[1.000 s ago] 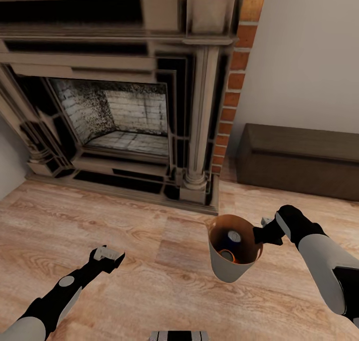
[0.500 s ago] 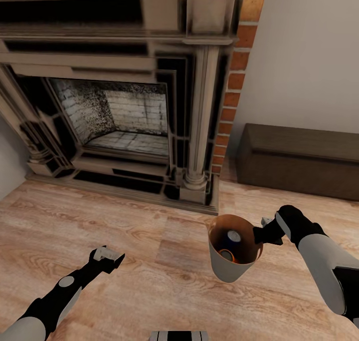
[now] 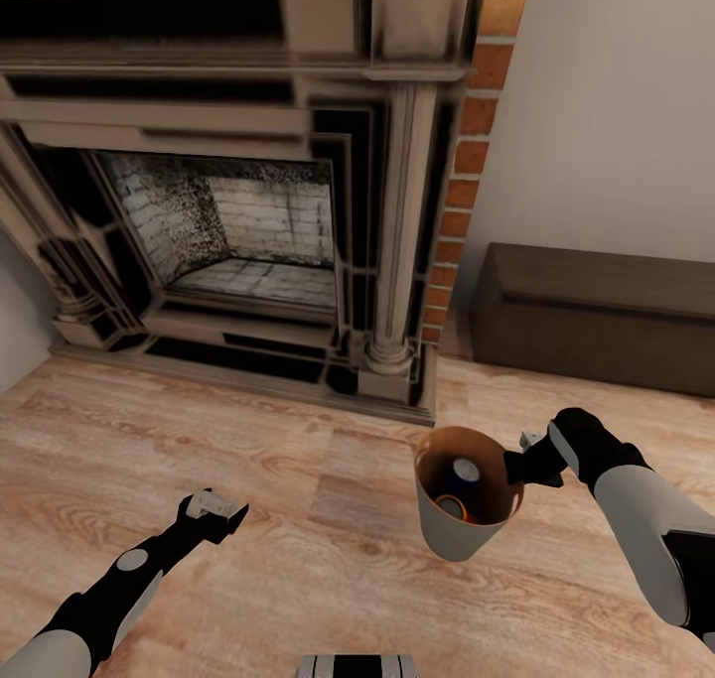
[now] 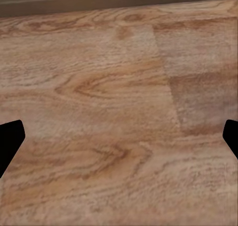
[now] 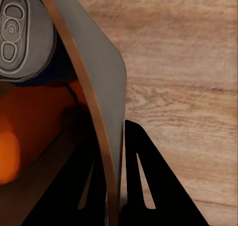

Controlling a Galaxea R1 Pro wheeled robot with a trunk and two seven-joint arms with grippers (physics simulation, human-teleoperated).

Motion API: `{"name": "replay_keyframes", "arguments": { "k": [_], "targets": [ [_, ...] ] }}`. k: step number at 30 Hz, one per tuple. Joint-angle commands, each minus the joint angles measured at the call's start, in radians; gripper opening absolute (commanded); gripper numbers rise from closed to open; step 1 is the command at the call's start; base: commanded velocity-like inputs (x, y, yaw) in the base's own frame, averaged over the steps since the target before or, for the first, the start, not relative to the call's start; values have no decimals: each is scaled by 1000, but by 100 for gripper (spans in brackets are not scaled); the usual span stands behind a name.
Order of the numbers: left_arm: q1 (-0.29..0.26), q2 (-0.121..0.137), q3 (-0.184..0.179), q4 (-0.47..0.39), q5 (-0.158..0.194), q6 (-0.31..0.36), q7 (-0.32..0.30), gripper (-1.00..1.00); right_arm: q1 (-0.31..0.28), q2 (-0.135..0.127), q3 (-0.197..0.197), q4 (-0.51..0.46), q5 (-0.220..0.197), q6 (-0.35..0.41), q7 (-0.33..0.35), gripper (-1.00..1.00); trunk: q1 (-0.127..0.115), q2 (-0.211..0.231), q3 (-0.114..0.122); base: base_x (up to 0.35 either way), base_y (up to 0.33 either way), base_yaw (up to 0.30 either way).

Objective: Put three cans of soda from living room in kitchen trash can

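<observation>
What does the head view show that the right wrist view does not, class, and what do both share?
Head view alone: the fireplace, the dark low cabinet, the left pincer open over the floor. Right wrist view alone: a close look at the pull tab on a can's silvery top. Both: the trash can, held at its rim by the right pincer, cans inside, and the wood plank floor.

Left arm: reaches forward, low.
Left gripper (image 3: 220, 512): fingers spread wide, nothing between them.
Right arm: bent inward.
Right gripper (image 3: 518, 465): pinching the tash can (image 3: 447, 529) rim.
</observation>
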Motion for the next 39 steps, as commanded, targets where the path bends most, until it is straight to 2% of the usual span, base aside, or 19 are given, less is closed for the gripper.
{"name": "replay_keyframes", "arguments": {
  "k": [1,9,19,27,34,39],
  "targets": [
    [0,0,0,0,0,0,0,100,-1,0,-4,0,-27,4,8,-100,4,-7,-3,0,0,0],
    [0,0,0,0,0,0,0,100,1,0,-4,0,-28,4,8,-100,8,-14,-6,0,0,0],
    [0,0,-1,0,-2,0,0,100,1,0,-4,0,-27,4,7,-100,46,-84,-38,0,0,0],
    [0,0,-1,0,0,0,0,100,1,0,-4,0,-27,4,7,-100,46,-85,-41,0,0,0],
    [0,-7,-1,0,-3,0,0,100,1,0,-4,0,-28,4,7,-100,50,-86,-68,0,0,0],
    [0,-9,-1,0,-1,0,0,100,2,0,-4,0,-28,4,7,-100,50,-86,-68,0,0,0]
  ]
}}
